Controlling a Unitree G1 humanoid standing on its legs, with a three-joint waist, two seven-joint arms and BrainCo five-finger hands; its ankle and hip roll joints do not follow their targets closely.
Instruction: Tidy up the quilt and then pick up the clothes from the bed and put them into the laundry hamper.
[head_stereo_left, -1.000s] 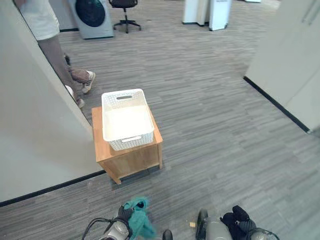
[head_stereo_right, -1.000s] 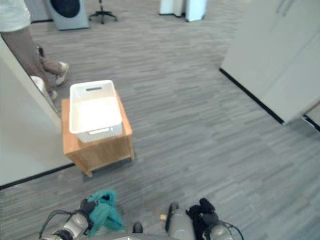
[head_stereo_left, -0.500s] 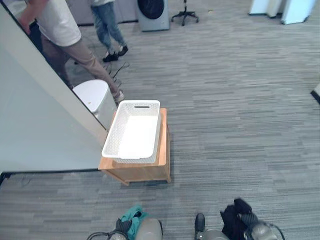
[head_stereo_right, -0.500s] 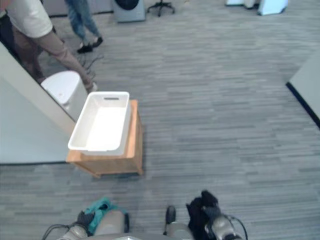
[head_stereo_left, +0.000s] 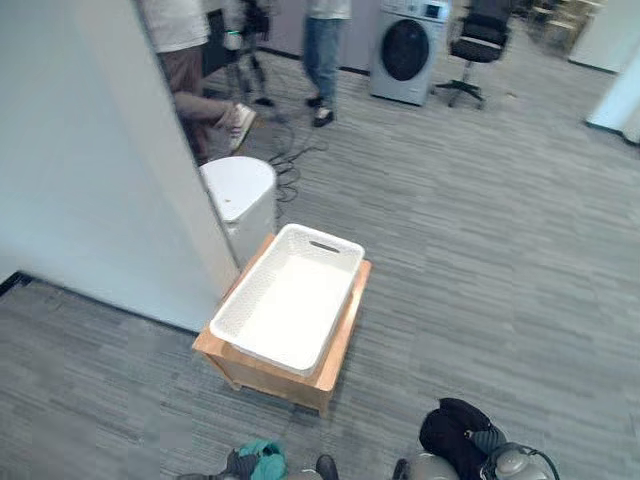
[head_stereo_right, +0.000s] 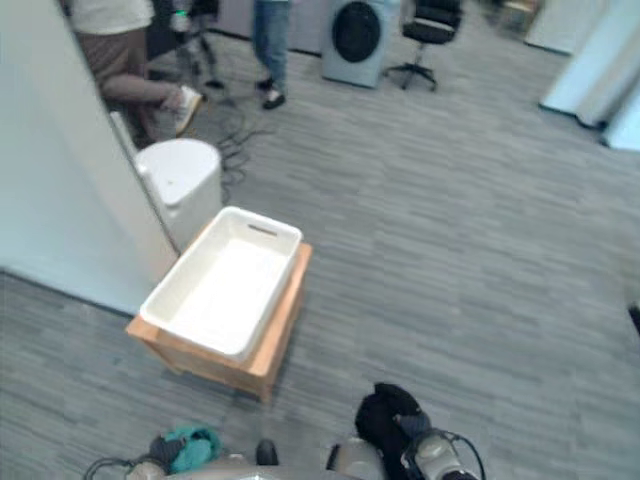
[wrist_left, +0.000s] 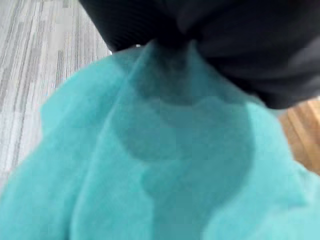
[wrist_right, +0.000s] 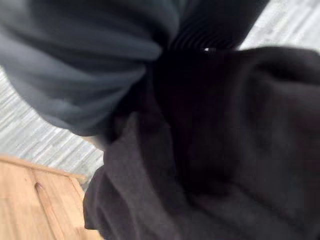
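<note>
Left wrist view shows you the teal garment (wrist_left: 165, 170) bunched against the left hand (wrist_left: 210, 45), the right hand (wrist_right: 100, 60) likewise buried in the black garment (wrist_right: 215, 150), fingers hidden so their state can't be told, both well short of the white hamper (head_stereo_left: 290, 300) on the wooden stand (head_stereo_left: 335, 355).

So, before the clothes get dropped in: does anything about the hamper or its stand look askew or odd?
Slightly. The white hamper sits off-centre on the wooden stand, its near corner inside the edge while bare wood shows along the other side. It is upright and empty. The teal garment and the black garment are not yet in it.
</note>
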